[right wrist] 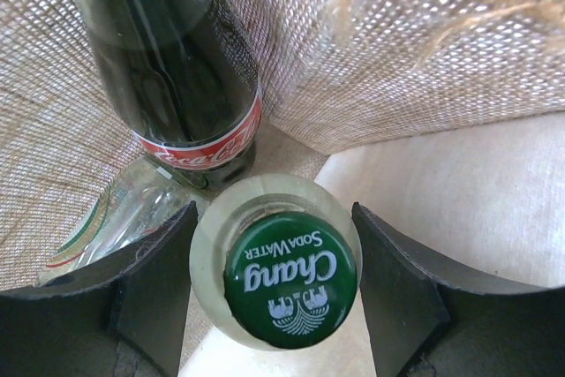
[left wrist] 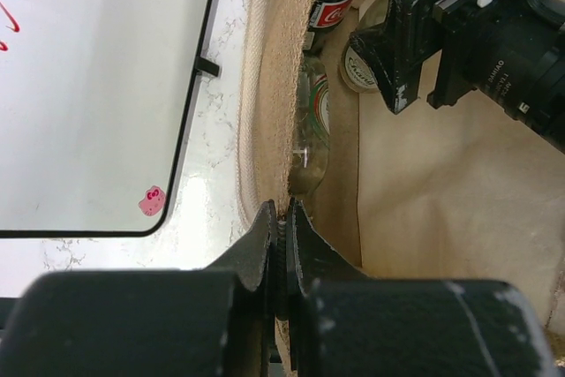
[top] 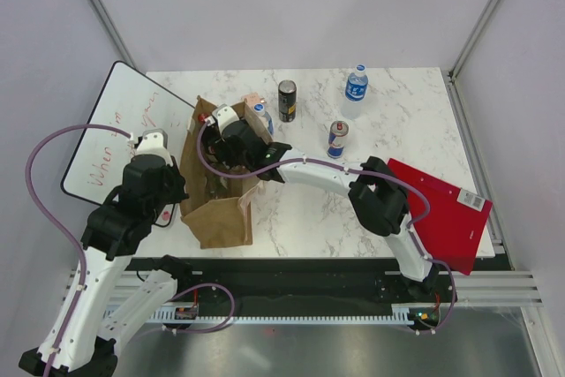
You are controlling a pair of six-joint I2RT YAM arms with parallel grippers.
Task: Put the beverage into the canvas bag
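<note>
The right gripper (right wrist: 275, 249) reaches down into the open canvas bag (top: 221, 218) at left centre of the top view. Its two fingers (right wrist: 146, 293) stand open on either side of the Chang soda water bottle (right wrist: 290, 282), with the green cap between them, so it is not grasping that bottle. The bottle is inside the bag. It is just beside a dark Coca-Cola bottle (right wrist: 190, 86) at the upper left of the right wrist view and a clear bottle (right wrist: 115, 214) lying at the left. The left gripper (left wrist: 281, 218) is clenched on the bag's left rim, beside the whiteboard (left wrist: 97, 86). On the marble table (top: 397, 121), right of the bag, stand a black can (top: 287, 101), a blue-labelled bottle (top: 356, 84) and a blue and silver can (top: 337, 139). A red folder (top: 446, 214) lies at the lower right.
</note>
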